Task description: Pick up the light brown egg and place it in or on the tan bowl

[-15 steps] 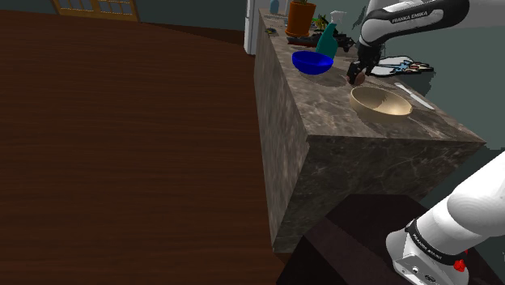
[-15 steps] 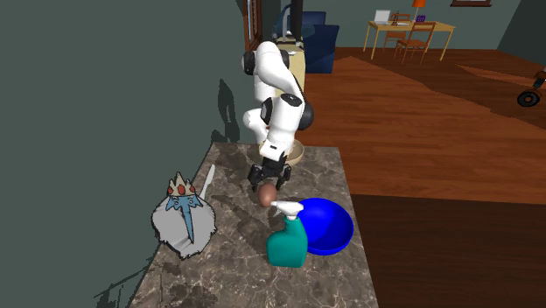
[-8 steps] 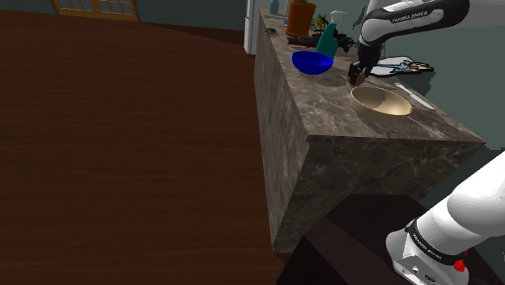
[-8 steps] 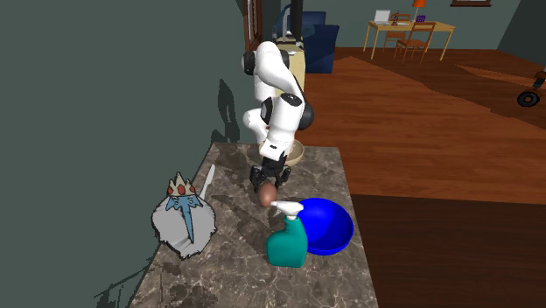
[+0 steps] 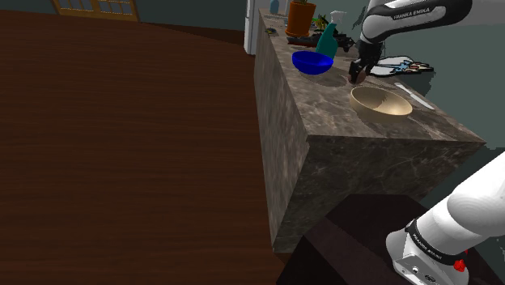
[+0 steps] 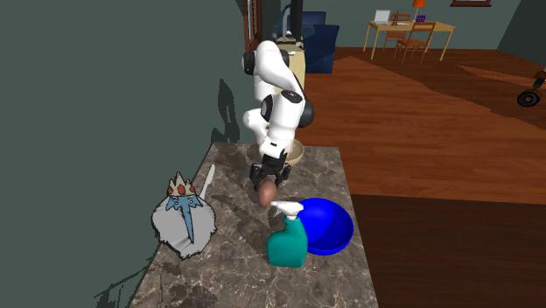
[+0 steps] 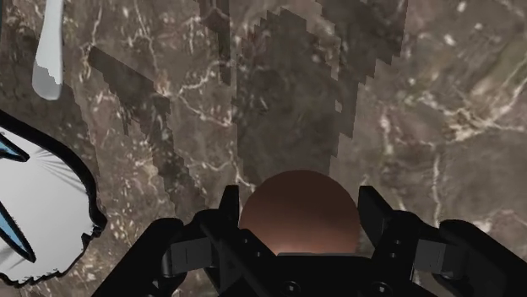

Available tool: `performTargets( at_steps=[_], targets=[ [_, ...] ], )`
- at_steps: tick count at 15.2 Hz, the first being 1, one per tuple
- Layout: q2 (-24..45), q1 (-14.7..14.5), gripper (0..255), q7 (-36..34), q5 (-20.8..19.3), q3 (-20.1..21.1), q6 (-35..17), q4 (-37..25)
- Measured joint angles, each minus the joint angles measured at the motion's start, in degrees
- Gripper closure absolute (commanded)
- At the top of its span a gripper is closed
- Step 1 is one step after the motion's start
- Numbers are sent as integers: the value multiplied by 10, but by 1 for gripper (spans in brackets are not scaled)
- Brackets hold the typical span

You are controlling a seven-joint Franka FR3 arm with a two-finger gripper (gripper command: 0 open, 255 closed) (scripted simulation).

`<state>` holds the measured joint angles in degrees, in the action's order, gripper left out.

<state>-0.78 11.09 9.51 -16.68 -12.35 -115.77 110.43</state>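
The brown egg (image 7: 297, 211) sits clasped between my two black fingers, and my gripper (image 7: 297, 221) is shut on it above the marble counter (image 7: 439, 110). In the second exterior view the egg (image 6: 267, 193) hangs just over the counter under the gripper (image 6: 267, 185). The shoulder view has the gripper (image 5: 357, 75) with the egg (image 5: 358, 79) a little beyond the tan bowl (image 5: 380, 101), which stands near the counter's front. In the second exterior view the tan bowl (image 6: 296, 153) lies partly hidden behind the arm.
A blue bowl (image 6: 321, 225) and a teal spray bottle (image 6: 287, 236) stand close to the egg. A flat white bearded figure with a crown (image 6: 182, 215) and a white knife (image 6: 208, 181) lie on the wall side. A plant pot (image 5: 300, 18) stands at the counter's far end.
The fingers closed onto the egg. Since then the gripper has risen slightly with the egg in it.
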Motion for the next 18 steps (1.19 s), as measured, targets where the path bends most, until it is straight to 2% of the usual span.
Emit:
performTargets(
  at_steps=[18],
  targets=[
    [-3,-3,255,33,12,3,133,-134]
  ],
)
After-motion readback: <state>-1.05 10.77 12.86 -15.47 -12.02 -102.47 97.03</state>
